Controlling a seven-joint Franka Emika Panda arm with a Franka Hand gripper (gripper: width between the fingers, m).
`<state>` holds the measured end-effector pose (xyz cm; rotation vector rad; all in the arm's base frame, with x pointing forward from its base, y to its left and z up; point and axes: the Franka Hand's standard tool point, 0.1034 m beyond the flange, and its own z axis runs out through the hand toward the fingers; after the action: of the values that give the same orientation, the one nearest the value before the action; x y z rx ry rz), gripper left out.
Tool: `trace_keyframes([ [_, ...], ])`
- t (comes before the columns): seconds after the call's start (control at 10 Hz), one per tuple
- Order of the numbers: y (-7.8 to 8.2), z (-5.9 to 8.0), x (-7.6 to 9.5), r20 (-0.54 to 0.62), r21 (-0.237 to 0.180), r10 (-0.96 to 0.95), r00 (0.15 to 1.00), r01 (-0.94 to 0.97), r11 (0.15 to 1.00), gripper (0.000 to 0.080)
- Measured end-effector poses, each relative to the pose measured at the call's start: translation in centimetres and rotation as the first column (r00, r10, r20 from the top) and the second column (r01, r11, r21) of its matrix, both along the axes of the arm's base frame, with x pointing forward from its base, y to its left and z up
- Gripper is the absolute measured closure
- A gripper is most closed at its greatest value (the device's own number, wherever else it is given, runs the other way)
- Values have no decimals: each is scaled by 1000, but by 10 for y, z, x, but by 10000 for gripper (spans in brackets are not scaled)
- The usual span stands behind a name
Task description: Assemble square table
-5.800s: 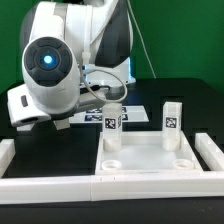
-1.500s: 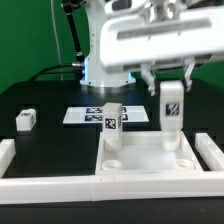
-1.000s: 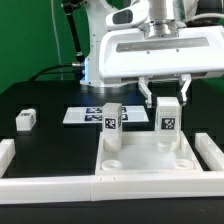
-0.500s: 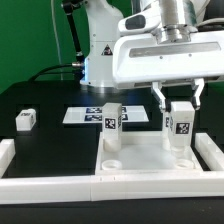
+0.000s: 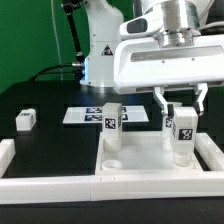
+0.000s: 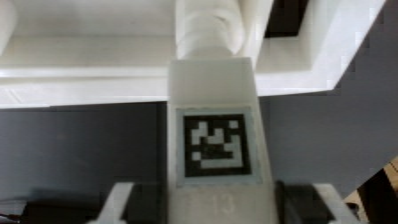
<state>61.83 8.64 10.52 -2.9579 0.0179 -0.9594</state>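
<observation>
The square table's white slab (image 5: 150, 162) lies near the front rail, rim and corner sockets up. One tagged leg block (image 5: 112, 125) stands upright in its far socket on the exterior view's left. My gripper (image 5: 181, 108) is shut on a second tagged leg block (image 5: 183, 132), held upright over the slab's near socket on the exterior view's right, its foot at or just above the socket. In the wrist view that leg (image 6: 217, 130) fills the middle between my fingers (image 6: 121, 203), with the slab's rim (image 6: 107, 85) beyond. A third small leg block (image 5: 25, 120) lies on the black table at the exterior view's left.
The marker board (image 5: 85, 115) lies flat behind the slab. Long white border rails run along the front (image 5: 60, 185) and both sides (image 5: 212, 150). The arm's base (image 5: 100, 50) stands behind the marker board.
My gripper has carried the second leg up and across from the exterior view's left toward the near right socket. The left leg and the loose block have not moved.
</observation>
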Motion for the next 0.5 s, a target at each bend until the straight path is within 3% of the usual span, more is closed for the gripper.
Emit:
trace_keyframes([
  [0.5, 10, -11, 1, -4, -1, 14, 1000, -14, 1000, 509],
])
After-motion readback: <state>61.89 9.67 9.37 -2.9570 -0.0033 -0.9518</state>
